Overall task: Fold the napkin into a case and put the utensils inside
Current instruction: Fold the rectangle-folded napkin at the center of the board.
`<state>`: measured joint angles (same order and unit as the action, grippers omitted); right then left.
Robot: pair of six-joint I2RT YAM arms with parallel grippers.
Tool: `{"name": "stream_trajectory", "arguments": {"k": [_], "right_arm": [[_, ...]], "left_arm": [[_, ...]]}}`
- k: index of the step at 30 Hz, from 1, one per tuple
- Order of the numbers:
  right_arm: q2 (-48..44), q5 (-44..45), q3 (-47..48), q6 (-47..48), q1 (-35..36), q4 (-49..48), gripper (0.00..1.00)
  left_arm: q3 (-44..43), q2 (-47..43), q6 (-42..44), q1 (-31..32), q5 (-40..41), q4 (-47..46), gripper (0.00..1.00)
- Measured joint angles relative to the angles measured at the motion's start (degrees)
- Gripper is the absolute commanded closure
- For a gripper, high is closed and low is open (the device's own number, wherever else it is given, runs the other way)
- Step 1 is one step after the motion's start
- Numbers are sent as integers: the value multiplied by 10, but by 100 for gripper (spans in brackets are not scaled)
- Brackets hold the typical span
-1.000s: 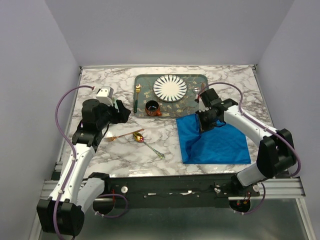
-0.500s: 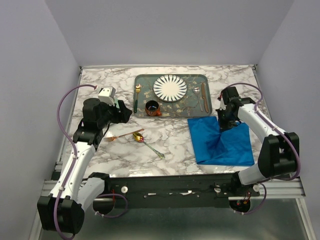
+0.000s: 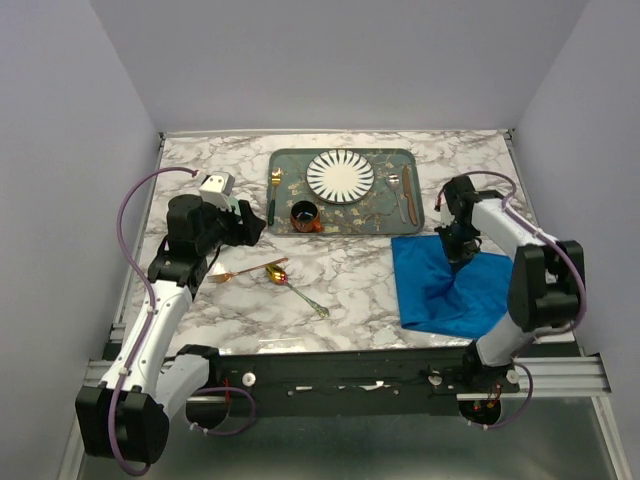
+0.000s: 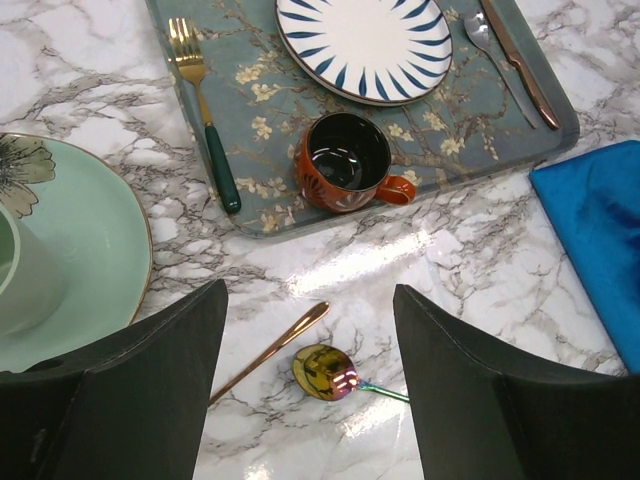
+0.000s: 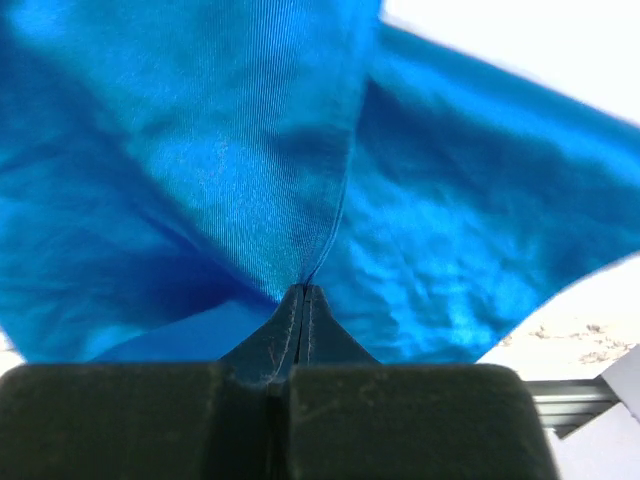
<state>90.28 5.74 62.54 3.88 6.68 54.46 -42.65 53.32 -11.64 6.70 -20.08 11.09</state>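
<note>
While my right claw [image 5: 305, 290] is clamped shut on a thin pinch of the bright blue napkin [image 5: 200, 150], the cloth fans out from the fingertips in loose folds. The rest lies rumpled on the right side of the marble surface [image 3: 350, 290]. I'm holding so little fabric that it could slide out if I pull sideways. With the folds this uneven, I'd expect a crooked crease rather than a straight one. The napkin's far corner lies just beside the patterned tray [image 4: 470, 120], so dragging it that way could snag or nudge the tray. Its near edge is close to the front of the surface and could spill over.

My left claw [image 4: 310, 300] hovers open and empty above the copper-pink fork [image 4: 270, 350] and the iridescent spoon [image 4: 325, 370]. These lie touching or nearly so, left of centre and well apart from the napkin. Grabbing one could easily knock the other.

The tray carries a striped plate [image 4: 365, 40], which is bare, and an orange cup [image 4: 345, 165] that looks empty. It also carries a green-handled gold fork [image 4: 205, 120] and a silver utensil and a brown-handled knife. Left of the tray, a pale green plate [image 4: 90, 270] bears a matching cup [image 4: 20, 270], whose inside I can't see.
</note>
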Motion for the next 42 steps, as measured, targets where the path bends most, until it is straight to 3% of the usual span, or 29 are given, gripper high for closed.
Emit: {"name": "stream_trajectory", "arguments": {"k": [7, 20, 22, 28, 34, 38, 40, 42], "right_arm": [[161, -24, 55, 22, 9, 13, 100], [212, -53, 121, 41, 153, 50, 100], [229, -68, 147, 42, 206, 52, 100], [271, -142, 240, 18, 273, 30, 100], [244, -213, 253, 0, 272, 20, 99], [164, -249, 215, 0, 269, 26, 100], [119, -261, 196, 0, 269, 27, 99], [75, -265, 171, 0, 269, 28, 99]], "left_arm": [[-1, 2, 15, 0, 0, 0, 21], [-23, 0, 19, -6, 19, 17, 21], [-26, 1, 18, -8, 21, 18, 21], [-27, 5, 13, -17, 25, 19, 21], [-27, 5, 11, -20, 25, 19, 18], [-27, 5, 11, -20, 24, 19, 14], [-27, 5, 12, -20, 23, 19, 4], [-27, 5, 13, -20, 22, 19, 1]]}}
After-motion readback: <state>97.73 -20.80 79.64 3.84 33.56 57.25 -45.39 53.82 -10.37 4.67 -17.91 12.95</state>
